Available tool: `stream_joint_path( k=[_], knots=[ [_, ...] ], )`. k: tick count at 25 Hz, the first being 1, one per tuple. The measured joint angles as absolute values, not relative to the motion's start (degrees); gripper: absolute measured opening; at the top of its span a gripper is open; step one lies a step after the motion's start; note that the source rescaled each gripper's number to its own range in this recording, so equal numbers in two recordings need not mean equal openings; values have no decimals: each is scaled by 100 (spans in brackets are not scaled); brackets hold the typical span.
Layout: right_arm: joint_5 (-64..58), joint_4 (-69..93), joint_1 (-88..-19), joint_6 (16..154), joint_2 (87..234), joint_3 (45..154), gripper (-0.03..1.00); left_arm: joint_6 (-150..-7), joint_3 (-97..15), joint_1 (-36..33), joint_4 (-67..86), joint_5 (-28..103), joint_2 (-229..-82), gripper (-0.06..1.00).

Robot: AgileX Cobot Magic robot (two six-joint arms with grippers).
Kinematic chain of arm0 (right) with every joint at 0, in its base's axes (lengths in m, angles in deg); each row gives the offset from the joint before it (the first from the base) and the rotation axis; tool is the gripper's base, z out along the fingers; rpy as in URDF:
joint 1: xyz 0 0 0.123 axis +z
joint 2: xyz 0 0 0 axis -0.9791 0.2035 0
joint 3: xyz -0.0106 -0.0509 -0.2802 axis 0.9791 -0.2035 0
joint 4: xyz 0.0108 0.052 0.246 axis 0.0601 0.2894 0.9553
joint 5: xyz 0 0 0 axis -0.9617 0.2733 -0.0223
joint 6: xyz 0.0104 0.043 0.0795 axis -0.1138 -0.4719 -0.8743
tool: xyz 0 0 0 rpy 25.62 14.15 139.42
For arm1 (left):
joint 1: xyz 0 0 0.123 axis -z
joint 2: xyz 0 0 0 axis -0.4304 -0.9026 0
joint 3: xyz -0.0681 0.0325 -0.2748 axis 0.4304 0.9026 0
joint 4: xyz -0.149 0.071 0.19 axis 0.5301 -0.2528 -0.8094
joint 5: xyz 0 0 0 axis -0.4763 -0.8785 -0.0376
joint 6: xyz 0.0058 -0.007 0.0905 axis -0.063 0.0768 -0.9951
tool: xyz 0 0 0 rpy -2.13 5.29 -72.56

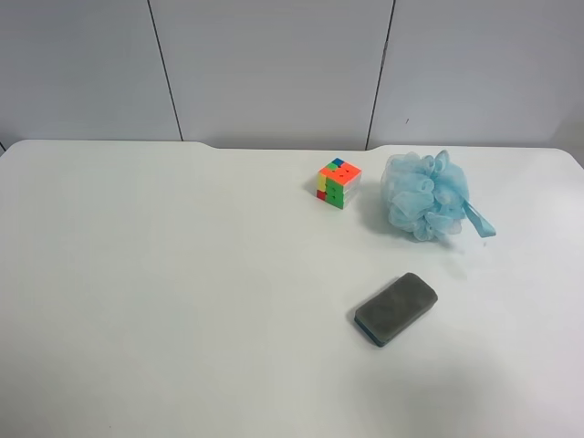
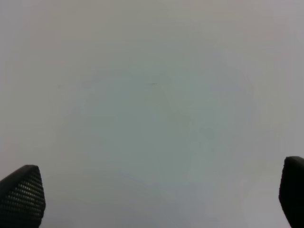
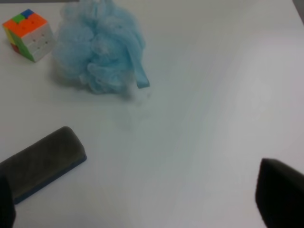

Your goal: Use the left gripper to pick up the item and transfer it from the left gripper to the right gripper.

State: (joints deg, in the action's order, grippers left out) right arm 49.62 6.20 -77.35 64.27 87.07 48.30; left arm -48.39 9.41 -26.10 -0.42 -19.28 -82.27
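The light-blue mesh bath pouf [image 1: 424, 195] sits on the white table at the back right, its blue ribbon loop [image 1: 481, 222] trailing to the side. It also shows in the right wrist view [image 3: 97, 50]. No arm shows in the exterior high view. My right gripper [image 3: 137, 209] is open, its black fingertips [image 3: 280, 197] wide apart over bare table, well short of the pouf. My left gripper [image 2: 156, 199] is open over bare white table; the pouf is out of its view.
A small multicoloured puzzle cube [image 1: 338, 182] stands just beside the pouf; it also shows in the right wrist view [image 3: 29, 34]. A flat dark-grey pad [image 1: 395, 308] lies nearer the front, also in the right wrist view [image 3: 42, 161]. The table's back edge [image 1: 274, 146] meets a grey wall.
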Motion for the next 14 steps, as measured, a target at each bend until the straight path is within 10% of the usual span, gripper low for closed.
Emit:
stream_joint_path(
  k=[14],
  knots=[
    [4962, 620, -7735, 6427, 8707, 4830, 100, -4839, 941, -2610, -42, -1928, -8227, 100]
  ],
)
